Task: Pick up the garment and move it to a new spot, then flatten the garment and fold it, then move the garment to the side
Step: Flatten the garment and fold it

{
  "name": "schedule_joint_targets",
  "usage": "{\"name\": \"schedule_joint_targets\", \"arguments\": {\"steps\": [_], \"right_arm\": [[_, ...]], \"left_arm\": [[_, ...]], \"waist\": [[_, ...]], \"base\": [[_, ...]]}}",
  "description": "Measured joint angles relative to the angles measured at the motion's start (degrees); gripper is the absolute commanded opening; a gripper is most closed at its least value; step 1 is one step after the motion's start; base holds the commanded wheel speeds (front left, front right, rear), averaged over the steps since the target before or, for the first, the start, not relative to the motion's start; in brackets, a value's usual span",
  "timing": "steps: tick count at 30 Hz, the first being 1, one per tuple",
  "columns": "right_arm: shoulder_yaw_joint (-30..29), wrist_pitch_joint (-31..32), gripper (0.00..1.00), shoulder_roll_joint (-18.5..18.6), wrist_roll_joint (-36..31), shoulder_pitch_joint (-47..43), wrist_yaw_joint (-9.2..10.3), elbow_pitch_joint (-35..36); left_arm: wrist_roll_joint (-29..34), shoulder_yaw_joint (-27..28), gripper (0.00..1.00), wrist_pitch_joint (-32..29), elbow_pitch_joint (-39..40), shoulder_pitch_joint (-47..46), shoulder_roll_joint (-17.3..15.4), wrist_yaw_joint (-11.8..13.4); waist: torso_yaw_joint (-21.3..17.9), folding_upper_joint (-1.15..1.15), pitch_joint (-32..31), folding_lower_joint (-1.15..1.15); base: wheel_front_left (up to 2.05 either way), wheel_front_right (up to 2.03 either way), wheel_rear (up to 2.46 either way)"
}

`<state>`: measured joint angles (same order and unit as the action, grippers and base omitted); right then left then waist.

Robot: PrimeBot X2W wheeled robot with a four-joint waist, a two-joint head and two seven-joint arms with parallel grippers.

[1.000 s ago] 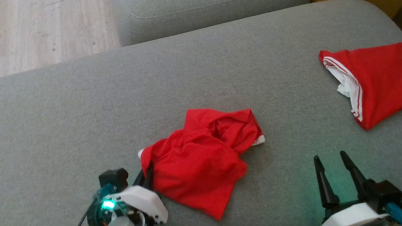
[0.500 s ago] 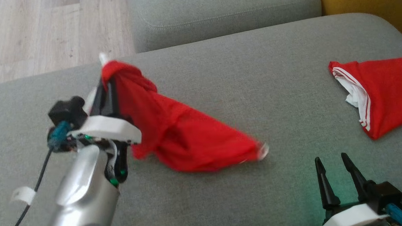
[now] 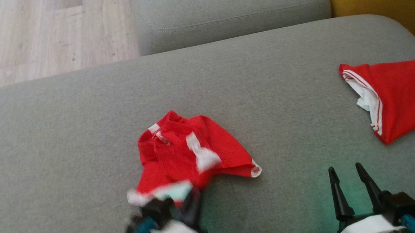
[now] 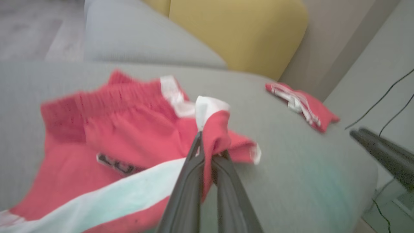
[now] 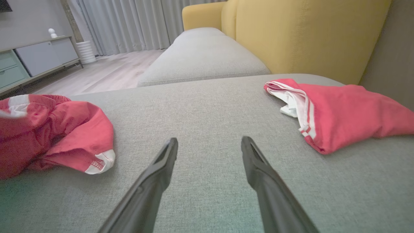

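The garment [image 3: 173, 154], red, lay crumpled mid-seat on the grey sofa [image 3: 67, 121]. The left gripper [image 4: 208, 152] pinched a white-edged fold, fingers pressed together; the head view was blurred there, probably a hem. The right gripper [image 3: 345, 171] was spread and empty, apart from a second red cloth [image 3: 404, 90].

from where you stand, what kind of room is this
Most likely a home living room. The red garment lies on a grey sofa cushion with a yellow backrest behind, and the right wrist view shows a wood floor, long curtains and a low cabinet.
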<state>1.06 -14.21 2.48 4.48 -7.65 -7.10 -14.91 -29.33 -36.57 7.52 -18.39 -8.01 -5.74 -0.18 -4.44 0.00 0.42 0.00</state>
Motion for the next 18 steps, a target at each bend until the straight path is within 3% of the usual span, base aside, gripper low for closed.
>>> {"name": "schedule_joint_targets", "arguments": {"steps": [6, 7, 8, 9, 10, 14, 18], "right_arm": [[0.02, 0.0, 1.0, 0.0, 0.0, -0.08, 0.0, -0.22], [0.07, 0.0, 1.0, 0.0, 0.0, -0.08, 0.0, -0.24], [0.08, 0.0, 1.0, 0.0, 0.0, -0.07, 0.0, -0.26], [0.1, 0.0, 1.0, 0.0, 0.0, -0.02, 0.0, -0.27], [0.09, 0.0, 1.0, 0.0, 0.0, 0.03, 0.0, -0.27], [-0.21, 0.0, 1.0, 0.0, -0.01, 0.03, 0.0, -0.38], [-0.23, 0.0, 1.0, 0.0, -0.01, 0.01, 0.0, -0.68]], "left_arm": [[1.02, -5.97, 0.0, -2.32, -5.15, 3.61, 0.24, -1.38], [1.54, -6.35, 0.27, -2.81, -6.03, 3.6, 0.11, -1.37], [1.64, -6.62, 0.45, -3.21, -6.79, 3.64, 0.02, -1.41], [1.43, -6.69, 0.93, -3.71, -7.26, 3.76, -0.04, -1.63], [0.74, -6.69, 1.0, -4.49, -7.32, 3.88, -0.12, -2.04], [-1.41, -7.0, 1.0, -7.56, -3.85, 4.03, -1.12, -3.5], [-2.99, -7.42, 1.0, -13.28, 7.08, 4.93, -4.03, -3.6]], "waist": [[0.91, 0.0, 0.89, 0.0], [0.96, 0.0, 1.01, 0.0], [1.0, 0.0, 1.12, 0.0], [1.0, 0.0, 1.21, 0.0], [0.99, 0.0, 1.29, 0.0], [0.93, 0.0, 1.39, 0.0], [0.69, 0.0, 0.96, 0.0]], "base": [[0.0, 0.0, 0.0], [0.0, 0.0, 0.0], [0.0, 0.0, 0.0], [0.0, 0.0, 0.0], [0.0, 0.0, 0.0], [0.0, 0.0, 0.0], [0.0, 0.0, 0.0]]}}
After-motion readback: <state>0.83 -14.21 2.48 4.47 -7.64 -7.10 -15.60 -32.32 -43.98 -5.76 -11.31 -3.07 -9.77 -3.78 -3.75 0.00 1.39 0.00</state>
